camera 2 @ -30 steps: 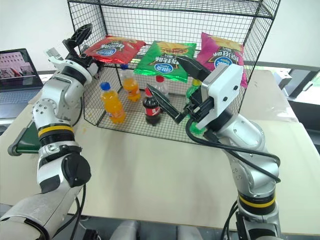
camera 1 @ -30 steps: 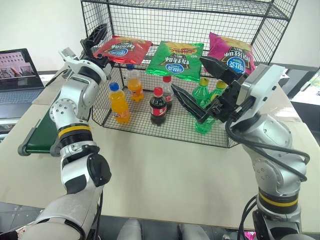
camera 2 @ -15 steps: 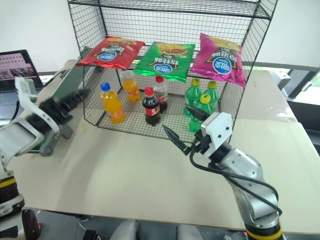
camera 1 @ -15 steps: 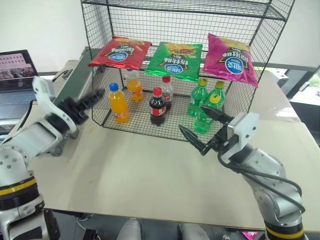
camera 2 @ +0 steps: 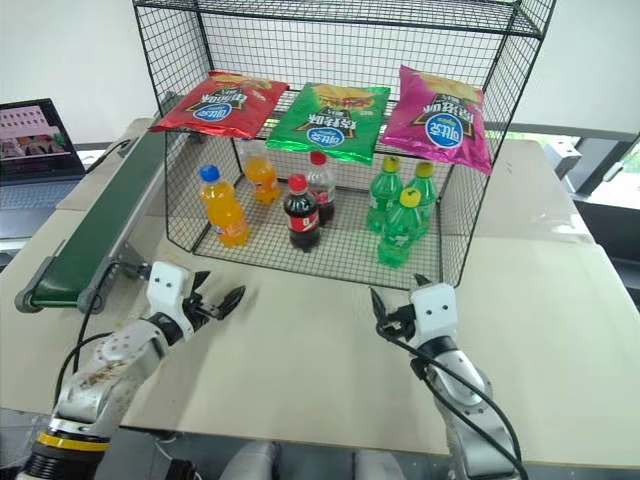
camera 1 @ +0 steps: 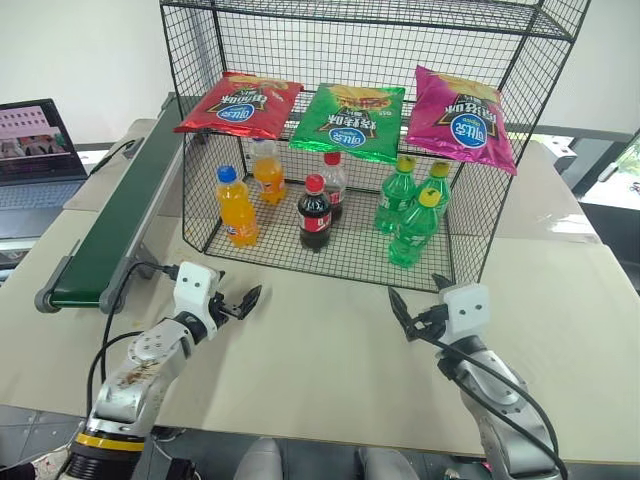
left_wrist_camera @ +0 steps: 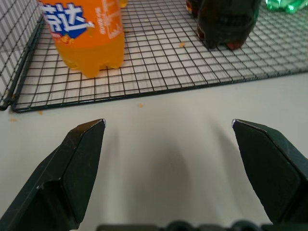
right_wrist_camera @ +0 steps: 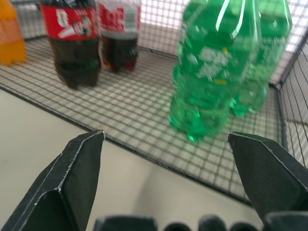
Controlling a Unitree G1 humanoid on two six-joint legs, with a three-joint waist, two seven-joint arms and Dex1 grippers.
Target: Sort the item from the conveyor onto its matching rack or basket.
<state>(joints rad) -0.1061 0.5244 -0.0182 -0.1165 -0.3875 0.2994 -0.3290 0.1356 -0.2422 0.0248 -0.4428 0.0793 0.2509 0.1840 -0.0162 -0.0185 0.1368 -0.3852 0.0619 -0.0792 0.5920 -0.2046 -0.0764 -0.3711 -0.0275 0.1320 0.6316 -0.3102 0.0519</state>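
1. We are looking at the red chip bag [camera 1: 238, 102], which is lying flat on the upper shelf of the wire rack [camera 1: 520, 60], at the end nearest the conveyor; it appears to be already sorted into place.
2. We are seeing it lined up beside a green chip bag [camera 1: 350, 121] and a pink chip bag [camera 1: 462, 118], so that the upper shelf is holding snacks in a row.
3. We are finding the bottles on the lower shelf: two orange soda bottles [camera 1: 236, 205], two cola bottles [camera 1: 315, 212] and green soda bottles [camera 1: 415, 225], grouped by kind.
4. We are noting that the conveyor [camera 1: 112, 232] is running along the rack's left side and is carrying nothing on its visible belt.
5. We are showing the left gripper [camera 1: 243, 300] hovering low over the table [camera 1: 320, 340] in front of the rack, jaws spread wide and empty.
6. We are showing the right gripper [camera 1: 418, 303] likewise low before the green bottles, jaws wide apart and gripping nothing, which suggests a resting pose.
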